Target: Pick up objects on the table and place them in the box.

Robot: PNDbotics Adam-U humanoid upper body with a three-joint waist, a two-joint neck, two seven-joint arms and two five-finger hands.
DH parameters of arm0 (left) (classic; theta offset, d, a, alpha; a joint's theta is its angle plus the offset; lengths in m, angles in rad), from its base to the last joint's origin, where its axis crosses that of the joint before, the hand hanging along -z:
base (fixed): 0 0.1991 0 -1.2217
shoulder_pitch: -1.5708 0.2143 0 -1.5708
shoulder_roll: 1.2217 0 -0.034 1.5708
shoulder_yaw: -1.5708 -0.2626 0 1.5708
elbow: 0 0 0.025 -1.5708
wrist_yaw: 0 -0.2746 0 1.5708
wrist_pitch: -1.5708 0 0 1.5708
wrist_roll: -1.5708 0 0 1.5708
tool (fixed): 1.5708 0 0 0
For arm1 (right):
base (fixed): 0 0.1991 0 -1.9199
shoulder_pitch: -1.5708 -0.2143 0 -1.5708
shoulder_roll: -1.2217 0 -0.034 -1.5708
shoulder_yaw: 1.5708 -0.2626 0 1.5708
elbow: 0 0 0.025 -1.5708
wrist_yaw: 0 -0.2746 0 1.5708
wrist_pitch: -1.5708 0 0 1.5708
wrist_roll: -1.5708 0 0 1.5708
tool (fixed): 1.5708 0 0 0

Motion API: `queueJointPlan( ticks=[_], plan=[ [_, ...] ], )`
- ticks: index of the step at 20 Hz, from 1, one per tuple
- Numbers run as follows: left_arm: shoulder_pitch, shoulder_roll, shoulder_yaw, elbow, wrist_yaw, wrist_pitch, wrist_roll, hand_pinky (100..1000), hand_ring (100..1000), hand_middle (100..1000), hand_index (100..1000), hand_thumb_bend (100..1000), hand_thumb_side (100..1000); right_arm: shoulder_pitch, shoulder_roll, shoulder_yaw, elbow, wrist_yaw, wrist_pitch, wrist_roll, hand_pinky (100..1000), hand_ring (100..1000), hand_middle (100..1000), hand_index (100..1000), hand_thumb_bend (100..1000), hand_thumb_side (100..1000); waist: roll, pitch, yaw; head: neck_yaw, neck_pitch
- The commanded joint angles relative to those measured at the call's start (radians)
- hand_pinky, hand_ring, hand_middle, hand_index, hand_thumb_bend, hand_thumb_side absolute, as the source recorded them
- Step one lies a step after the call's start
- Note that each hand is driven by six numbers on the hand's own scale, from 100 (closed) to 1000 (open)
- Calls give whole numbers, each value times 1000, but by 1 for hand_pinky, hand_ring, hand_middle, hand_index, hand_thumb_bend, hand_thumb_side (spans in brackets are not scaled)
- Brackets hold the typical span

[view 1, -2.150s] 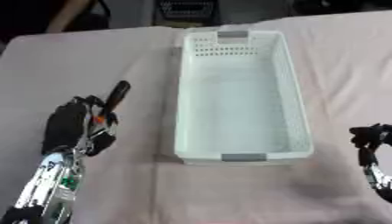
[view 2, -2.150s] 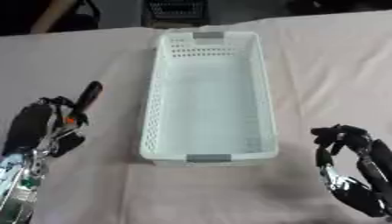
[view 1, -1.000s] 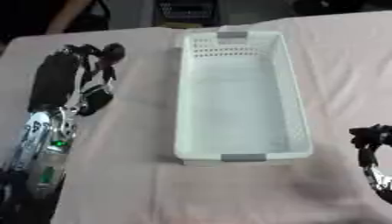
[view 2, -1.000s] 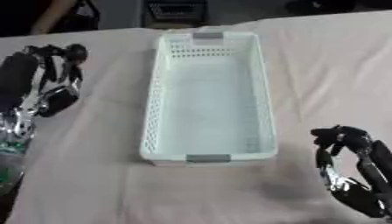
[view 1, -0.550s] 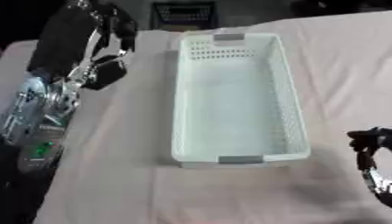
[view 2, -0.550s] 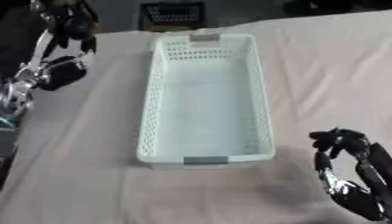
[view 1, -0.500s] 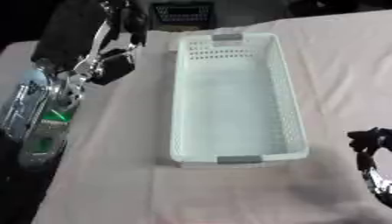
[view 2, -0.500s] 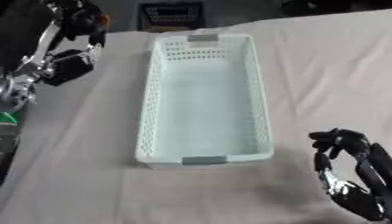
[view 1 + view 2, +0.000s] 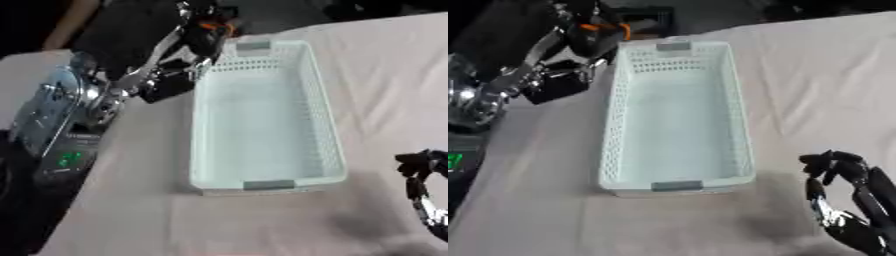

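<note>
A white perforated basket with grey handles lies lengthwise in the middle of the pink table, with nothing inside it. My left hand is raised at the basket's far left corner, fingers curled round a dark object with an orange part. The hand hides most of that object. My left forearm slants up from the lower left. At the lower right, my right hand hovers above the cloth beside the basket's near right corner, with its fingers curled and nothing in them.
A dark crate stands beyond the table's far edge behind the basket. The table's left edge drops to dark floor under my left arm. Bare pink cloth stretches right of the basket.
My left hand took a dark object from the table left of the basket and carried it up toward the basket's far left corner. The right hand stayed put.
</note>
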Motion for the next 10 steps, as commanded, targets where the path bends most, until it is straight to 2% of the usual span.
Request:
queueJointPlan(
  ticks=[1,2,3,4,5,6,8,10],
  plan=[
    [-26,25,-46,18,-31,-59,-21,354,187,336,572,376,100,-6,-16,3,-17,-7,-1,5,429,552,577,789,100,779,-3,-14,-3,-2,-14],
    [-27,25,-64,31,-40,-79,-27,358,192,347,577,400,100,-7,-16,4,-17,-8,-2,5,429,552,577,789,100,779,-3,-14,-4,-2,-15],
    [-28,26,-79,44,-55,-101,-35,440,319,470,638,499,164,-8,-16,4,-17,-8,-2,6,428,552,577,789,100,779,-3,-13,-5,-1,-16],
    [-29,28,-96,57,-81,-129,-48,565,513,613,714,633,260,-8,-16,4,-17,-9,-2,6,429,552,577,789,100,779,-3,-13,-6,-1,-17],
    [-30,27,-107,71,-109,-155,-60,538,475,580,699,606,239,-8,-16,4,-17,-9,-2,6,428,552,577,789,100,779,-3,-13,-6,0,-18],
    [-30,29,-116,84,-143,-180,-72,774,838,864,843,861,567,-8,-17,4,-17,-10,-2,7,429,552,577,789,100,779,-3,-14,-7,0,-19],
    [-29,26,-118,109,-232,-222,-63,884,939,945,882,856,693,-8,-16,4,-16,-10,-2,7,429,552,577,789,100,779,-3,-14,-6,-1,-21],
    [-23,19,-112,137,-303,-233,-18,945,979,982,896,856,744,-8,-16,4,-16,-11,-2,8,429,552,577,789,100,779,-4,-13,-5,-2,-23]
  ],
)
